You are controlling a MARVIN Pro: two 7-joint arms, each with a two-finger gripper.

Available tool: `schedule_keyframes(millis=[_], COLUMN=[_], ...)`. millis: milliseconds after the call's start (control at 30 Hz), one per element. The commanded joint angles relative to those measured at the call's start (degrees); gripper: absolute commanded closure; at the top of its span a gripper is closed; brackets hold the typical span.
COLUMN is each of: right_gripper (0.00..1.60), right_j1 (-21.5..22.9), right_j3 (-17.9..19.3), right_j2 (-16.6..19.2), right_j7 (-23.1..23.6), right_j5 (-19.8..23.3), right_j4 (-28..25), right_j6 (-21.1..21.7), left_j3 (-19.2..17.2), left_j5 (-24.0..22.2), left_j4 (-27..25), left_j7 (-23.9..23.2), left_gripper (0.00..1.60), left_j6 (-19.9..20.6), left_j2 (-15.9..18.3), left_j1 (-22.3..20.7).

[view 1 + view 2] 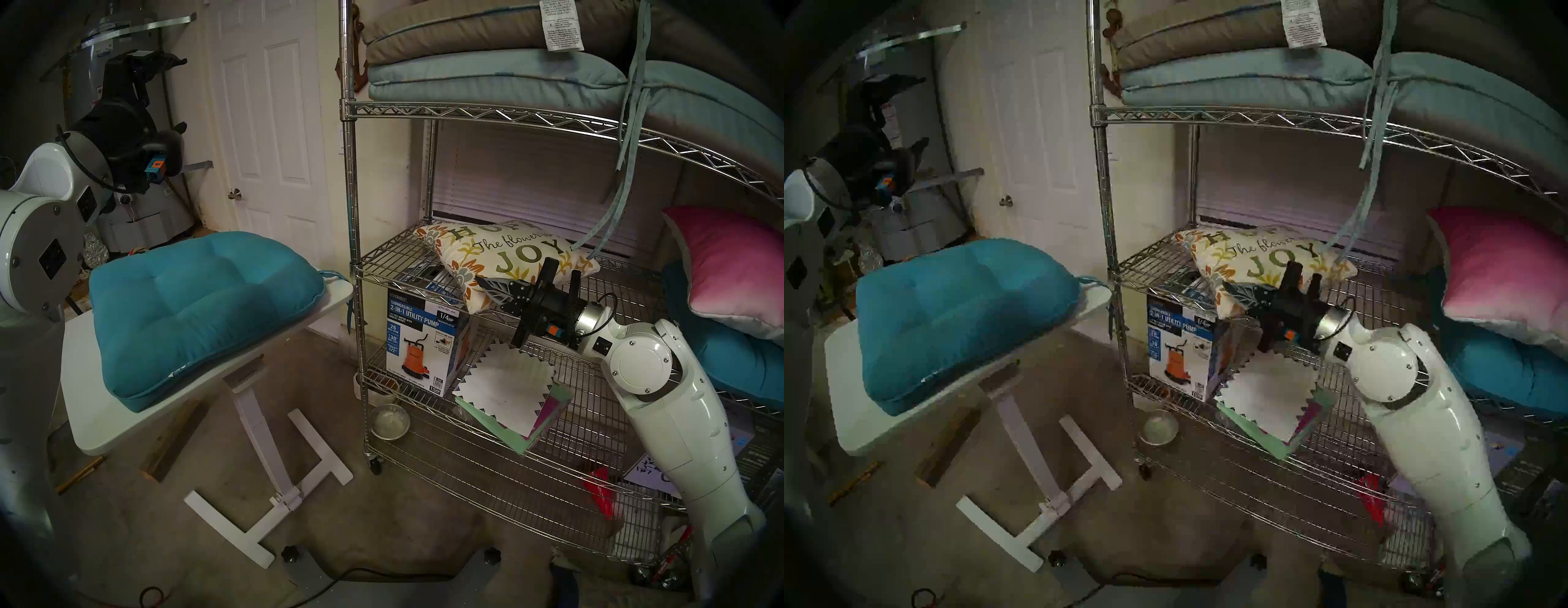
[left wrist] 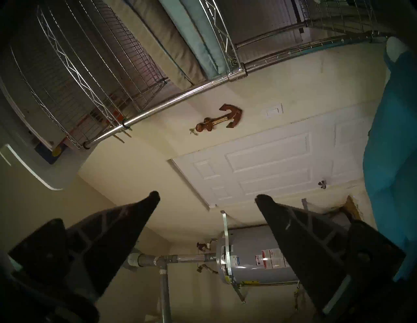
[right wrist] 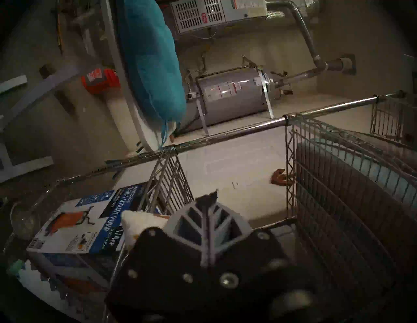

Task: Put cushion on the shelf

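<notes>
The cream floral cushion [image 1: 500,259] [image 1: 1259,263] printed "HOPE" and "JOY" lies on the middle tier of the chrome wire shelf [image 1: 466,112] [image 1: 1208,116], with its front corner hanging over the tier's edge. My right gripper [image 1: 481,280] [image 1: 1227,286] is shut and sits against the cushion's front edge. In the right wrist view its fingers [image 3: 213,194] meet with nothing between them, and the cushion's white corner [image 3: 137,223] lies beside them. My left gripper [image 1: 180,93] [image 2: 207,197] is raised at the far left, open and holding nothing.
A teal tufted seat cushion [image 1: 199,310] rests on the small white tilting table [image 1: 106,424] left of the shelf. A pump box [image 1: 424,339] and papers [image 1: 509,382] sit on the tier below. A pink pillow [image 1: 729,263] is at the right. A metal bowl [image 1: 390,420] is on the shelf's bottom tier.
</notes>
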Motion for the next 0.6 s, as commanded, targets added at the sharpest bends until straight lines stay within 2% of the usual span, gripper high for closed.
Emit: schedule_keyframes(millis=[0,233,567], right_gripper=[1.60,1.60,1.60], right_j1=[0.55,-2.70,-3.78], right_j3=[1.21,2.35,2.60], right_j2=[0.19,0.93,1.00], right_j7=[-0.26,0.36,0.37], right_j5=[1.36,2.03,2.27], right_j4=[-0.31,-2.09,-2.21], right_j6=[-0.88,-0.65,-0.89], left_j3=[-0.62,-0.66,-0.67], left_j5=[-0.16,-0.18,-0.19], left_j4=[-0.43,-0.43,-0.43], left_j7=[0.16,0.17,0.19], left_gripper=[0.00,0.00,0.00], left_j6=[-0.17,-0.18,-0.19], left_j2=[-0.10,-0.10,-0.10], left_j1=[0.05,0.09,0.10])
